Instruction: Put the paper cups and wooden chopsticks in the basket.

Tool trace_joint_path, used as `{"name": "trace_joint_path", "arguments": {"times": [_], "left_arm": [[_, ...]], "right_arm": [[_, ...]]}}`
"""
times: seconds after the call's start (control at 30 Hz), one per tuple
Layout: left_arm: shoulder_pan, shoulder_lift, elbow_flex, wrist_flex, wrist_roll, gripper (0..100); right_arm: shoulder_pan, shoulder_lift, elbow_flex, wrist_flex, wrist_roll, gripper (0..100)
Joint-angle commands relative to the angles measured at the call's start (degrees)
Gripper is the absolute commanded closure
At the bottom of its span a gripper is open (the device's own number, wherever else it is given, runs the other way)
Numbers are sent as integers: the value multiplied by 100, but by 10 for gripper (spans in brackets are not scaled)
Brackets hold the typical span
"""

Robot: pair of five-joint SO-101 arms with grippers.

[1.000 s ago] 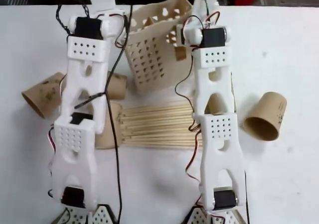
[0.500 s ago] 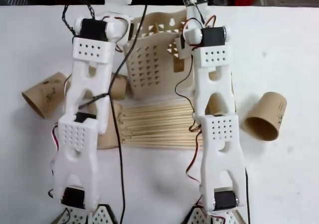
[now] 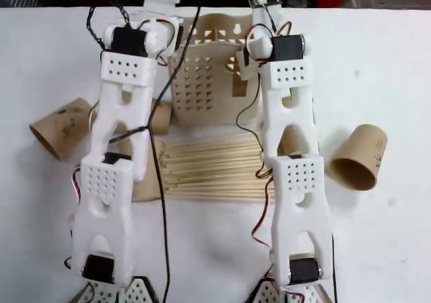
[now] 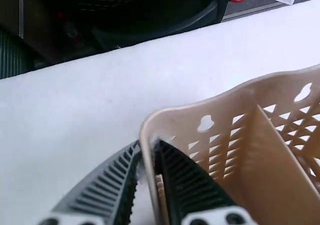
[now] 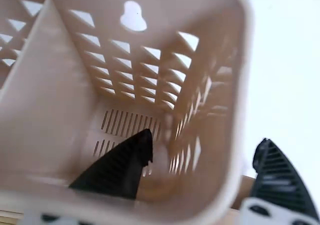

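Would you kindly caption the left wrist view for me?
Left gripper, dark ribbed fingers pinching the beige perforated plastic basket rim.

The basket (image 3: 202, 91) at upper centre is pale beige, its walls patterned with rows of small triangular cut-outs. The paper cups (image 3: 59, 128) are brown with dark marks, the wooden chopsticks (image 3: 212, 168) pale yellow, the tabletop (image 3: 377, 67) white. The left arm (image 3: 104, 182) and right arm (image 3: 296, 175) are white with black motors; the left claw (image 4: 148, 147) and right claw (image 5: 205, 140) are dark and ribbed.

White perforated arm shells (image 3: 108, 182), black servos (image 3: 128, 40), red-black cables (image 3: 158, 148), ribbed dark claws (image 4: 148, 146) (image 5: 205, 140)
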Motion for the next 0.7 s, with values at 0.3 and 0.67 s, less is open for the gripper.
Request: {"name": "trace_joint_path", "arguments": {"times": [0.3, 0.67], "left_arm": [[66, 330, 79, -246, -211, 979], [48, 338, 88, -202, 9, 979]], "right_arm": [[4, -2554, 3297, 48, -79, 694], [-154, -4936, 6752, -1305, -97, 693]]}}
